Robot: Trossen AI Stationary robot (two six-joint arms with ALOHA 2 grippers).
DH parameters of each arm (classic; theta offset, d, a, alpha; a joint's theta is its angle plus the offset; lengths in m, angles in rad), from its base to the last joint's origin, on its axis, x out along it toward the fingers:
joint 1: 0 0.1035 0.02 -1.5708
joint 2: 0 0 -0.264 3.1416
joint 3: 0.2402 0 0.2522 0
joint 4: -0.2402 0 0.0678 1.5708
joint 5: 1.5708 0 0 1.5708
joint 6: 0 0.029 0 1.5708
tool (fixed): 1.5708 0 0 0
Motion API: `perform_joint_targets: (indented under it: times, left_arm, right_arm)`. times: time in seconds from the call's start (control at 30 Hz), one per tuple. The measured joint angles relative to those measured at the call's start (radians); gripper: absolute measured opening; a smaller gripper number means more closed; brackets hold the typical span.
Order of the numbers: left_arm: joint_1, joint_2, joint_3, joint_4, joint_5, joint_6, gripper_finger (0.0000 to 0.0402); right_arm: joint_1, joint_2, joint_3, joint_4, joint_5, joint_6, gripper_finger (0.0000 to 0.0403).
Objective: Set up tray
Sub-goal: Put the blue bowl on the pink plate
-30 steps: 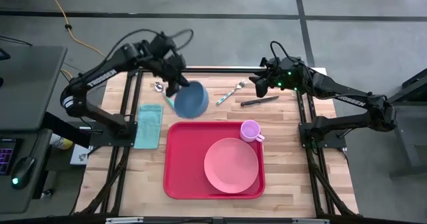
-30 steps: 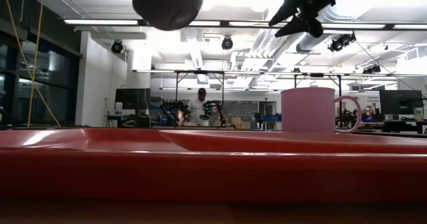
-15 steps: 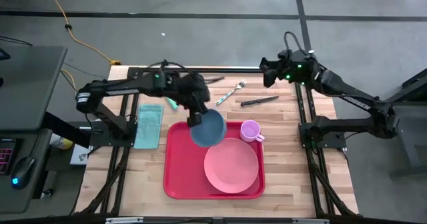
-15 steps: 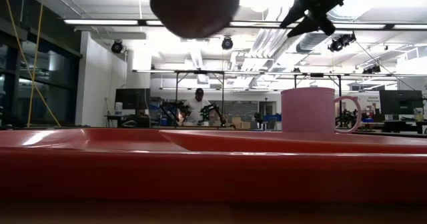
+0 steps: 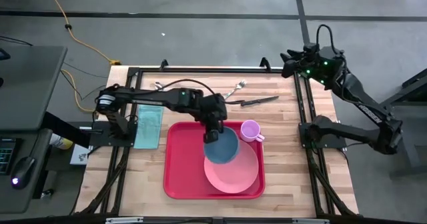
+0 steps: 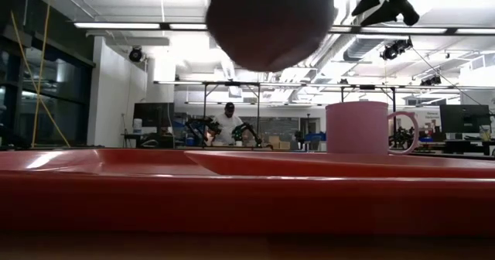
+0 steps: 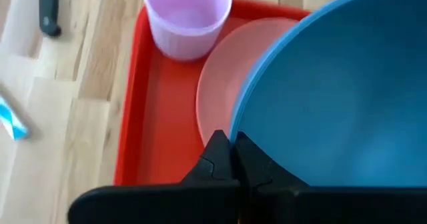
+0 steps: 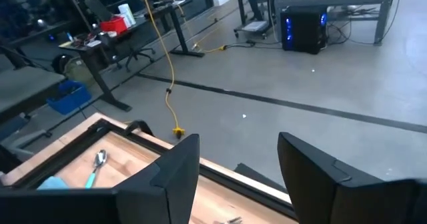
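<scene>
High view first: a butcher-block table (image 5: 287, 184) on a black frame stands on a grey floor with a yellow cable (image 5: 67, 24) trailing at the far left. Sweeping left to right, a teal cloth (image 5: 149, 125) lies flat beside the left arm's base, then comes the tray (image 5: 180, 164), red and rectangular, sitting mid-table toward the near edge with its long axis running side to side. The left gripper (image 5: 212, 132) hangs over the tray's far half, fingers pinched tight on the rim of a blue bowl (image 5: 222, 146), and the left wrist view confirms that clamp. The bowl overlaps a pink plate (image 5: 233, 174) lying in the tray, so part of the plate is hidden; the bowl does not touch it. A lilac cup (image 5: 249, 129) stands in the tray's far right corner. Beyond the tray lie a fork (image 5: 231, 91) and a knife (image 5: 260, 101); a spoon by the far rail is mostly covered by the left arm. The right gripper (image 5: 288, 67) waits above the table's far right corner, fingers parted and empty. Low view shows the tray's rim, the cup, the bowl and right gripper above, and an office beyond with a person at a desk.
</scene>
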Motion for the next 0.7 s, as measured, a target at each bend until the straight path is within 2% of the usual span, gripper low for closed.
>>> perform_joint_targets:
  times: [0.1,0.4,0.47,0.7]
  left_arm:
    - [-0.007,0.042,0.098,-0.072,-0.001,0.006,0.0015]
    - [-0.012,0.189,0.465,-0.399,-0.102,0.085,0.0014]
    - [-0.013,0.224,0.516,-0.468,-0.095,0.088,0.0014]
    - [-0.036,0.314,0.601,-0.459,-0.015,0.083,0.0014]
  right_arm:
    - [-0.006,-0.012,0.000,-0.023,0.000,0.000,0.0181]
    - [-0.004,-0.010,0.000,-0.077,-0.042,-0.001,0.0181]
    - [-0.004,-0.011,0.000,-0.088,-0.042,-0.001,0.0181]
    - [-0.004,-0.011,0.000,-0.110,-0.042,-0.012,0.0181]
